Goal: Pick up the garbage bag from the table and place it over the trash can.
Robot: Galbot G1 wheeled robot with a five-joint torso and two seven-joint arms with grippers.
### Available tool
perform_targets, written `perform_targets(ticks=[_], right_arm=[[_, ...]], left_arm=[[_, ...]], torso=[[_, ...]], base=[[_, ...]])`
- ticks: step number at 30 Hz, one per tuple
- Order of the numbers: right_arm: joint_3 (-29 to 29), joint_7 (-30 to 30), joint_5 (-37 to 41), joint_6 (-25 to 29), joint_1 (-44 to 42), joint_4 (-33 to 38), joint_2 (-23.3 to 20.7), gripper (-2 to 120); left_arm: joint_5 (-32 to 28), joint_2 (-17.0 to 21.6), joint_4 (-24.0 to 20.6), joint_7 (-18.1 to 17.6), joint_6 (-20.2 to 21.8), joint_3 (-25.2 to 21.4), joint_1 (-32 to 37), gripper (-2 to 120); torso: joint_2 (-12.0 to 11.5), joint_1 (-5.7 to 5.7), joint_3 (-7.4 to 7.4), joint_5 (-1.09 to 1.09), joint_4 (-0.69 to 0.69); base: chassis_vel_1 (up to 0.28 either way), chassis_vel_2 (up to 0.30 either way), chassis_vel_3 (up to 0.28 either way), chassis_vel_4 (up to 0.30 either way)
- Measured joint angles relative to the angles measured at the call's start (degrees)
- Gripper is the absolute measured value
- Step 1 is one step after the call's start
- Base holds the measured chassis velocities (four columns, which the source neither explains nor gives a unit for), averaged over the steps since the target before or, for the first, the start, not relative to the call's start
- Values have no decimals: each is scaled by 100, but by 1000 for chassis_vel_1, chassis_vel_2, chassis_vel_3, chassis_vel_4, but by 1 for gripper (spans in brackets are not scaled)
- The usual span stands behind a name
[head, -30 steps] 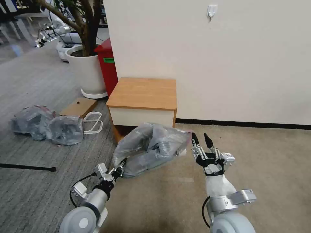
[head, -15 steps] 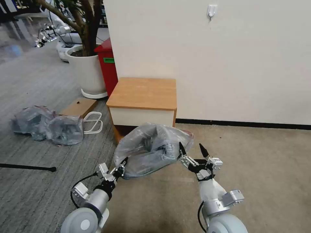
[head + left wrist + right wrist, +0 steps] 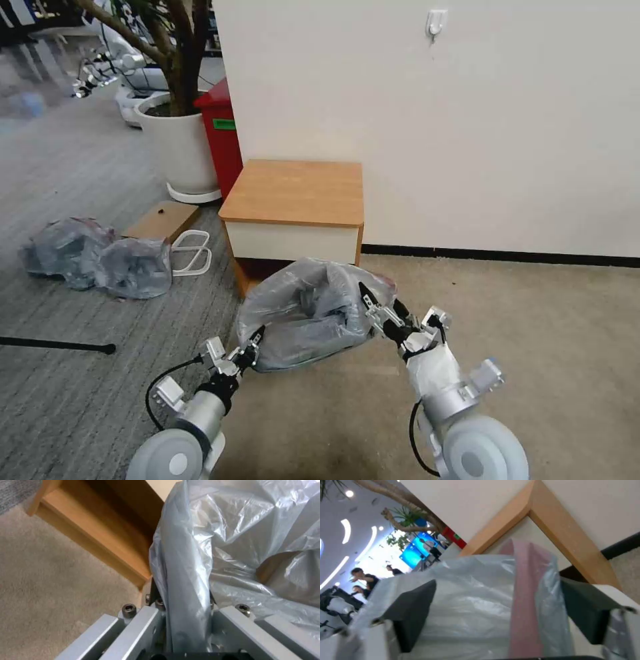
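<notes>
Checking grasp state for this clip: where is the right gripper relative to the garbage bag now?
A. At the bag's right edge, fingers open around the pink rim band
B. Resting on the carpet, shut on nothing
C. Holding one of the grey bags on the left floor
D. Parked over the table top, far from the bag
A: the right gripper sits at the right edge of the garbage bag, and the right wrist view shows its dark fingers spread on either side of the pink-banded plastic.

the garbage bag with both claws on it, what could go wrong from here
1. The thin translucent grey garbage bag is pinched in the shut left claw; the film might tear if the arms spread.
2. The right claw stands open around the pink rim band; the rim may slip out.
3. The wooden nightstand table stands just behind the bag, which could snag on it.
</notes>
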Motion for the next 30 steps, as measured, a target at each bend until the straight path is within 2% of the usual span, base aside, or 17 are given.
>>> perform_targets(ticks=[1, 4, 5, 8, 9, 10, 11, 13, 16, 17, 19, 21, 23, 25, 30], right_arm=[[0, 0, 0, 0, 0, 0, 0, 87], [-10, 12, 398, -83, 211, -138, -155, 78], [2, -28, 515, -87, 311, -240, -171, 68], [-5, -53, 508, -86, 334, -307, -136, 65], [-29, -78, 424, -60, 345, -408, -91, 56], [-29, -78, 424, -60, 345, -408, -91, 56], [-39, -90, 375, -35, 351, -473, -58, 49], [-41, -96, 357, -24, 353, -499, -44, 48], [-49, -132, 260, 47, 367, -567, 20, 30], [-49, -132, 260, 47, 367, -567, 20, 30], [-53, -136, 215, 66, 370, -542, 44, 18], [-55, -137, 194, 71, 375, -528, 54, 15], [-56, -137, 144, 93, 382, -507, 77, 3], [-56, -137, 130, 101, 382, -505, 82, 0], [-29, -126, 36, 153, 395, -528, 81, 0]], left_arm=[[0, 0, 0, 0, 0, 0, 0, 2], [14, -10, 0, 25, -11, 9, 5, 2], [30, -30, 0, 27, -21, 9, 15, 2], [44, -46, 10, 32, -41, 9, 27, 2], [62, -61, 19, 35, -54, 10, 41, 2], [62, -61, 19, 35, -54, 10, 41, 2], [76, -70, 20, 37, -60, 14, 44, 2], [82, -73, 20, 38, -64, 17, 45, 2], [100, -77, -11, 39, -74, 28, 46, 2], [100, -77, -11, 39, -74, 28, 46, 2], [110, -76, -11, 39, -81, 30, 59, 2], [116, -76, -8, 39, -88, 36, 63, 2], [131, -87, -3, 39, -97, 56, 75, 2], [136, -92, -3, 40, -98, 62, 80, 2], [151, -110, -25, 57, -102, 74, 116, 2]], torso=[[0, 0, 0, 0, 0], [0, 0, 0, 1, 0], [0, 0, 0, 1, 0], [0, 0, 0, 0, 0], [0, 0, 0, 0, 0], [0, 0, 0, 0, 0], [0, 0, 0, 1, 0], [0, 0, 0, 0, 0], [0, 0, 0, 0, 0], [0, 0, 0, 0, 0], [0, 0, 0, 0, 0], [0, 0, 0, 0, 0], [0, 0, 0, 0, 0], [0, 0, 0, 0, 0], [0, 0, 0, 0, 0]], base=[[0, 0, 0, 0], [0, 0, 0, 0], [0, 0, 0, 0], [0, 0, 0, 0], [0, 0, 0, 0], [0, 0, 0, 0], [0, 0, 0, 0], [0, 0, 0, 0], [0, 0, 0, 0], [0, 0, 0, 0], [0, 0, 0, 0], [0, 0, 0, 0], [0, 0, 0, 0], [0, 0, 0, 0], [0, 0, 0, 0]])
